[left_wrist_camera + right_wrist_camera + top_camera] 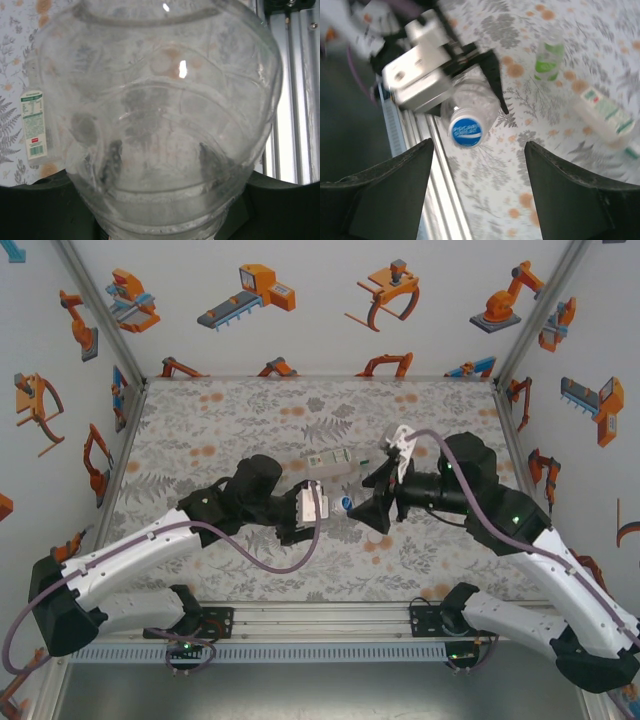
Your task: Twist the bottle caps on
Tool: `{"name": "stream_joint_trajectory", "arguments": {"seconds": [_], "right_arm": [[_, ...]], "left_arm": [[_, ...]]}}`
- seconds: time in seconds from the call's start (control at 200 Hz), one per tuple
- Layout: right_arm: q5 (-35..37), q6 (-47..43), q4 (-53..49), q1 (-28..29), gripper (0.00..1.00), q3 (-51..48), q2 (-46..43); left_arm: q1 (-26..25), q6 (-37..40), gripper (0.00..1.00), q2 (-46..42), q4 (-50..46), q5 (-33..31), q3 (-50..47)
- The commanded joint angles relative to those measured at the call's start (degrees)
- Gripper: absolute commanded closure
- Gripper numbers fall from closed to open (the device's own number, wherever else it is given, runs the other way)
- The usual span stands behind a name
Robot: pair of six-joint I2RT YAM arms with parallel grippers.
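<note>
- Left wrist view: clear bottle sits so close to the lens it covers the left fingers. Only dark shapes show at 6 o'clock, tips not visible.
- Top view: left fingers pinch that clear bottle around its body. It is held sideways above the table, neck pointing to 3 o'clock.
- Right wrist view is motion-blurred, so edges are soft and the print on the blue cap is unreadable.
- Blue cap sits on the clear bottle's mouth; how far it is threaded, cannot tell.
- Right fingers are spread wide with nothing touching them. They face the blue cap from 3 o'clock, just beside it but apart.
- Clear bottle: table pattern shows through, nothing seen inside.
- Labelled bottle lies on its side on the table at 12 o'clock of the held bottle. Its far end is cut off in the right wrist view; capped or not, cannot tell.
- Green bottle is on the table, blurred, top hard to make out, contents unclear.
- Metal rail runs along the near table edge.
</note>
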Motion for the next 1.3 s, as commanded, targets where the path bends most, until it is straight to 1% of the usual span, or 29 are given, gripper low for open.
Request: {"name": "stream_joint_trajectory", "arguments": {"seconds": [0.0, 0.085, 0.145, 0.245, 0.501, 0.731, 0.881, 0.946, 1.021, 1.117, 1.147, 1.187, 1.247, 1.297], "right_arm": [[-10.75, -23.08, -4.95, -0.15, 0.32, 2.48, 0.79], [-12.48, -26.00, -4.92, -0.15, 0.32, 3.13, 2.48], [-14.48, -25.90, -3.39, -0.08, 0.32, 2.60, 3.45], [-16.69, -24.88, -1.00, 0.02, 0.36, 2.14, 4.84], [-15.69, -23.54, 2.13, 0.29, 0.52, 0.52, 5.43], [-16.05, -22.43, 2.73, 0.80, 0.54, -0.13, 6.11], [-16.01, -21.95, 2.95, 1.16, 0.60, -0.48, 6.34], [-15.84, -21.55, 3.25, 1.25, 0.65, -0.63, 6.30], [-15.54, -20.45, 4.05, 1.34, 0.74, -1.09, 6.08], [-13.72, -15.92, 5.97, 1.34, 0.84, -1.81, 5.74], [-12.42, -13.19, 6.90, 1.34, 0.90, -2.12, 5.82], [-9.44, -7.38, 8.80, 1.30, 1.00, -2.52, 5.87], [-2.40, 4.42, 11.71, 1.28, 1.00, -3.14, 6.20], [2.62, 13.11, 11.85, 1.34, 1.00, -3.05, 6.60]], "left_arm": [[-0.28, 0.37, 1.00, -1.67, -2.48, 3.44, 0.55], [-0.28, 0.24, 1.00, -1.56, -3.27, 3.96, 1.11], [-0.28, 0.07, 1.00, -1.49, -3.51, 4.15, 1.28], [-0.28, 0.08, 1.00, -1.46, -3.50, 4.16, 1.55], [-0.28, -0.04, 1.00, -1.67, -3.81, 4.78, 1.57], [-0.28, 0.24, 1.00, -2.16, -3.93, 4.66, 1.33], [-0.28, 0.36, 1.00, -2.00, -3.69, 4.64, 1.43], [-0.28, 0.34, 1.00, -1.99, -3.44, 4.53, 1.41], [-0.28, 0.28, 1.00, -1.86, -3.20, 4.35, 1.31], [-0.28, 0.19, 1.00, -1.91, -2.64, 3.58, 1.15], [-0.28, 0.09, 1.00, -2.02, -2.31, 3.30, 0.95], [-0.28, 0.01, 1.00, -2.22, -1.60, 2.75, 0.55], [-0.28, -0.32, 1.00, -2.51, -0.01, 1.39, -0.26], [-0.28, -0.59, 1.00, -2.61, 1.88, -0.32, -1.00]]}}
